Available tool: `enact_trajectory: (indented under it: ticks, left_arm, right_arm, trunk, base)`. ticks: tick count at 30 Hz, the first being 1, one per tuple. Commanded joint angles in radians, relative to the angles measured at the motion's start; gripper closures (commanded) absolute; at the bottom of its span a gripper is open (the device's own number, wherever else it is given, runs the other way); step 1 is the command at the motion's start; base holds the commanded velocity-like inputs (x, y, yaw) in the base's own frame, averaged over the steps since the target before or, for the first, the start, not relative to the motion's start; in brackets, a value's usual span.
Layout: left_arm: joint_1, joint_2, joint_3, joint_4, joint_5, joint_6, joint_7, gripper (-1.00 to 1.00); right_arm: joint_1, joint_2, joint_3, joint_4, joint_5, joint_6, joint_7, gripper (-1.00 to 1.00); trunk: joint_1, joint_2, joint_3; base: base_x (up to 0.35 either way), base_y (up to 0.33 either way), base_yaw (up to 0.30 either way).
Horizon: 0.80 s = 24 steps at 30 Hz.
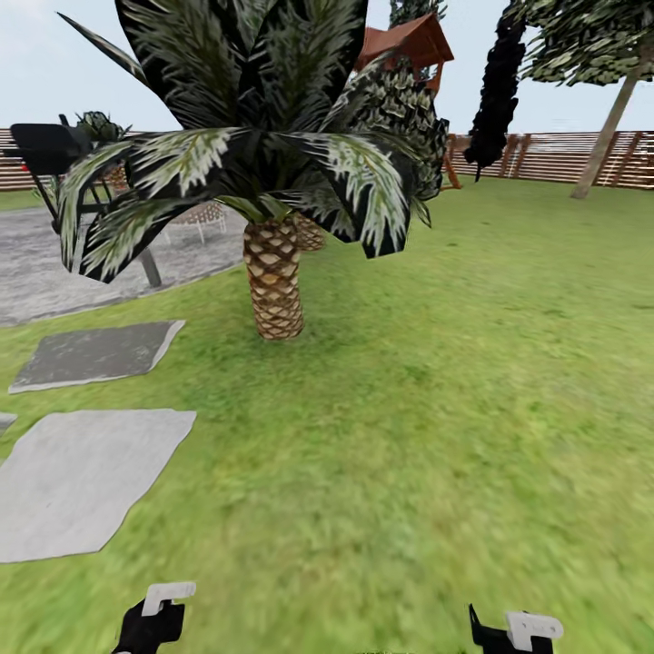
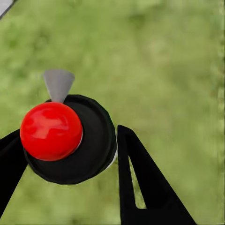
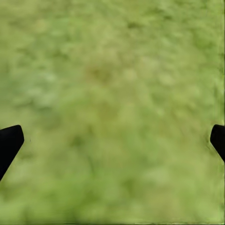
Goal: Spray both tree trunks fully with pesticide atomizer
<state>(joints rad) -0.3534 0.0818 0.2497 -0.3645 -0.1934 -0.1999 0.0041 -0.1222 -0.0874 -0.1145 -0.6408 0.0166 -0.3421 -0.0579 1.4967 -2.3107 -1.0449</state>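
Atomizer [image 2: 70,140] between end effector [image 2: 65,159] fingers

No legible text, label, brand, number or sign appears on any surface in the head view or in either wrist view.
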Motion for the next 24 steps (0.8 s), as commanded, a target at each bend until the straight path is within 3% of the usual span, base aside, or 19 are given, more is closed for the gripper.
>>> enact_trajectory:
  ticks: [1, 13, 24]
  left_arm:
    - [-0.001, -0.001, 0.006, 0.0, -0.011, -0.004, 0.001, 1.0]
    - [0.0, -0.001, 0.007, 0.001, -0.01, -0.005, 0.001, 1.0]
    - [0.001, -0.001, 0.007, 0.001, -0.009, -0.008, 0.001, 1.0]
  right_arm:
    - [-0.001, 0.0, 0.001, 0.002, 0.002, -0.003, -0.003, -1.0]
    - [-0.002, 0.0, 0.001, 0.003, 0.002, -0.003, -0.003, -1.0]
    - [-0.002, 0.0, 0.001, 0.003, 0.002, -0.003, -0.003, -1.0]
  trunk:
    - [0.0, 0.0, -0.001]
    - [0.0, 0.0, -0.001]
    - [0.0, 0.0, -0.001]
  base:
    - [0.0, -0.271, -0.296]
    - [-0.014, -0.271, -0.296]
    - [-0.158, -0.253, -0.296]
